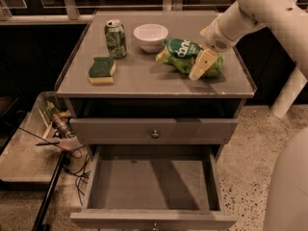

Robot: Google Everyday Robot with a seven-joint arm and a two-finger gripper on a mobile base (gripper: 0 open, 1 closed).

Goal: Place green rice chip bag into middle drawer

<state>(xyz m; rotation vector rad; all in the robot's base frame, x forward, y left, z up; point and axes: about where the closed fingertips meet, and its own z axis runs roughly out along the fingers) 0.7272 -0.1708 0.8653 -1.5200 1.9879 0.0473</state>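
Note:
The green rice chip bag (184,53) lies crumpled on the right part of the cabinet top, its dark green oval label facing up. My gripper (202,64) comes down from the upper right and rests on the right end of the bag, covering part of it. The middle drawer (154,189) is pulled out below at the front of the cabinet. Its flat grey floor is bare.
A green drink can (115,38), a white bowl (150,36) and a green-topped yellow sponge (102,70) stand on the cabinet top left of the bag. The shut upper drawer front with a knob (155,131) sits above the open drawer. Cables and clutter (57,124) lie on the floor at left.

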